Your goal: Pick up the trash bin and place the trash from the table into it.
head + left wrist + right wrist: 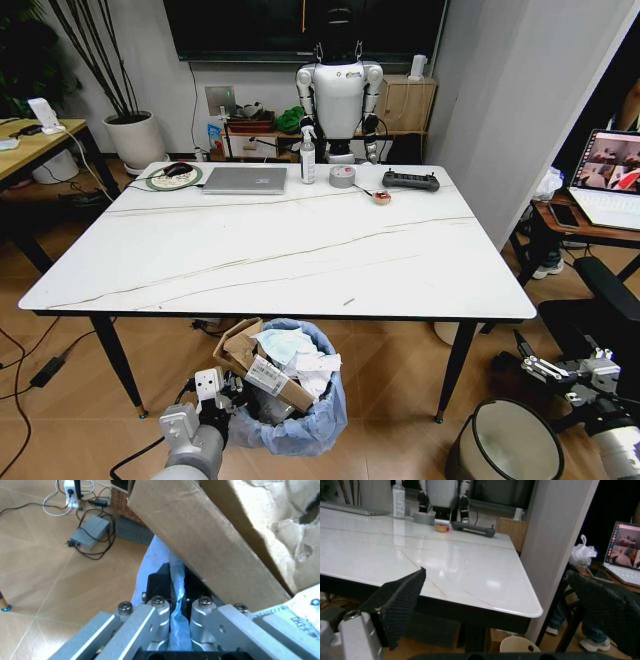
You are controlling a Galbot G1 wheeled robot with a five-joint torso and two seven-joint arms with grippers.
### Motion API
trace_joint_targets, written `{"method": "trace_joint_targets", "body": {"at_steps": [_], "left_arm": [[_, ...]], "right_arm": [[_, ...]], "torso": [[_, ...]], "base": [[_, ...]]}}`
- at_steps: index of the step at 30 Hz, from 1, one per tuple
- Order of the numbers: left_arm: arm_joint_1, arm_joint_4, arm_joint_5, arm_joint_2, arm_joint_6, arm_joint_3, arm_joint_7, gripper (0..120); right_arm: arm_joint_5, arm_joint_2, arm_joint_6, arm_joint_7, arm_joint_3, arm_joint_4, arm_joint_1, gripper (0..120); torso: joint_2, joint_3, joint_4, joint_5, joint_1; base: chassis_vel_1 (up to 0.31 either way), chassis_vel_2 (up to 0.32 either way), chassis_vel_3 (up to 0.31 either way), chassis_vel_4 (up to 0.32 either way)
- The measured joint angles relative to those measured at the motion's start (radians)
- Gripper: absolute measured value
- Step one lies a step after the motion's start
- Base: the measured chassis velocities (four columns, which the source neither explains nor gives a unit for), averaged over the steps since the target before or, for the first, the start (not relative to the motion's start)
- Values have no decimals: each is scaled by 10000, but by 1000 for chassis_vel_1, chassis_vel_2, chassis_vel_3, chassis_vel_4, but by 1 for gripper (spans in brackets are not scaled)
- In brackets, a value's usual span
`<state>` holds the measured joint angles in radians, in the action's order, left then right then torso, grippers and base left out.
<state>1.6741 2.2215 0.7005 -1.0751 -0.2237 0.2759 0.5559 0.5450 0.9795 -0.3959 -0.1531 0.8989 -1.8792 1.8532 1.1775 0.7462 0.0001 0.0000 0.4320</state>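
Left gripper [212,392] low by the floor at the near-left, fingers [156,612] closed tight, pinching the light-blue bag liner at the rim of the trash bin [315,425]; left wrist view shows the film squeezed between the two metal fingers with almost no gap. Bin sits on the wood floor just in front of the table's near edge, partly under it. Bin is full: torn brown cardboard box [250,362] with a white label sticks out tilted on the left side, white papers and tissues [300,355] piled beside it on the right. From the left wrist the same cardboard box [210,543] runs diagonally right above the fingers. Right gripper [545,370] hangs low at the near-right, above the floor, well apart from the trash bin; its fingers are open. Just beside it on the floor, a larger dark round bin [505,440] with pale inside, looks empty from what shows. Table [300,250] marble top is bare over the near and middle part. Far edge holds a grey laptop [245,179], spray bottle [308,160], grey tape roll [342,176], small red-white item [381,197], black handheld controller [411,181], and a mouse on a round pad [175,176].
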Motion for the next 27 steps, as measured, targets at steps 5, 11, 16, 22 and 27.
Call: {"method": "trace_joint_targets", "body": {"at_steps": [5, 11, 16, 22, 27], "left_arm": [[-27, -50, 33, 12, 0, 1, -9, 0], [-83, -139, 90, 53, 0, 18, -12, 0], [-134, -162, 162, 75, -6, 27, -9, 0], [-242, -291, 300, 72, -11, 41, 12, 0], [-322, -527, 305, -5, -9, -12, -31, 0]], "right_arm": [[0, 0, 0, 0, 0, 0, 0, 100], [0, 0, 0, 0, 0, 0, 0, 100], [0, 0, 0, 0, 0, 0, 0, 100], [0, 0, 0, 0, 0, 0, 0, 100], [0, 0, 0, 0, 0, 0, 0, 100]], "torso": [[-220, -125, 0, 0, -95], [-545, -307, 0, 0, -240], [-755, -428, 0, 0, -328], [-1022, -572, 0, 0, -449], [-1294, -725, 0, 0, -566]], "base": [[0, 0, 0, 0], [0, 0, 0, 0], [0, 0, 0, 0], [0, 0, 0, 0], [0, 0, 0, 0]]}}
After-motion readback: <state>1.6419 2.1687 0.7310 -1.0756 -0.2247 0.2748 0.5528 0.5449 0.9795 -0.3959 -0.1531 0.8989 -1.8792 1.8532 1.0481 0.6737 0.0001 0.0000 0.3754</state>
